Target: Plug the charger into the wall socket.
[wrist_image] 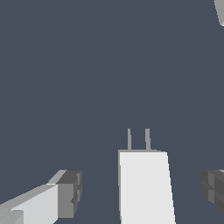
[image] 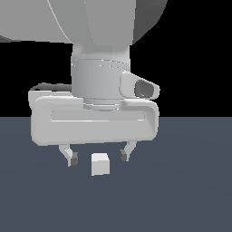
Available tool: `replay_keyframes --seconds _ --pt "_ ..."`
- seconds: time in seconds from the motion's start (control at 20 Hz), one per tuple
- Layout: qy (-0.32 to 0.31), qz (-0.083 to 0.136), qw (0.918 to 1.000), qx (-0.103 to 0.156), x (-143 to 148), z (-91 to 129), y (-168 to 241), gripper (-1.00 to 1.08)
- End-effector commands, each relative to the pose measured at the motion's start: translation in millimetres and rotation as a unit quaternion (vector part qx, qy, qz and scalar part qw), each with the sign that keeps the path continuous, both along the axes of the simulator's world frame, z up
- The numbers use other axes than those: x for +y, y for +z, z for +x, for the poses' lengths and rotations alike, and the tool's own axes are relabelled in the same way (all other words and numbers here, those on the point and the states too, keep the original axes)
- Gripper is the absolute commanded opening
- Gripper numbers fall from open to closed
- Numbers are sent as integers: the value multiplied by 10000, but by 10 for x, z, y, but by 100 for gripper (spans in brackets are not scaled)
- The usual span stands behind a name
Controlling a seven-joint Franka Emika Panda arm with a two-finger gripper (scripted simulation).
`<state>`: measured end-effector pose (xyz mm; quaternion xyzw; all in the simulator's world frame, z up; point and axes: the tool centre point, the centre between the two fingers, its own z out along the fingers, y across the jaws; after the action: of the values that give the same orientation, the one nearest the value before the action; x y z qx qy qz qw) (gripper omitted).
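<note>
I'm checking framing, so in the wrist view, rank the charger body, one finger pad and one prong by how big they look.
1. Charger body, largest.
2. Finger pad, clearly smaller.
3. Prong, thinnest and smallest.
The two prongs look alike. Nearness to the camera inflates all three.

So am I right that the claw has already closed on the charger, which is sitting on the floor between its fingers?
Not quite: the claw is open, not closed on the charger. Both the exterior view and the wrist view show clear gaps between the white cube and each of the fingers. The rest holds: the charger sits on the floor between the fingers.
</note>
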<state>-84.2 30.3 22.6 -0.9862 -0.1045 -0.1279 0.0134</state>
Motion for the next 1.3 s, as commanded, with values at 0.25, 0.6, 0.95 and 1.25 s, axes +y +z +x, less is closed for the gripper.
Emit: replay_keyframes --seconds 0.25,0.6,0.95,1.25 --pt "0 0 10000 -5 1 6 -110 -100" --pt "0 0 10000 -5 1 6 -110 -100" --pt "-10 -2 10000 -5 -38 19 -69 -100" --pt "-56 -8 10000 -6 -224 98 127 -100"
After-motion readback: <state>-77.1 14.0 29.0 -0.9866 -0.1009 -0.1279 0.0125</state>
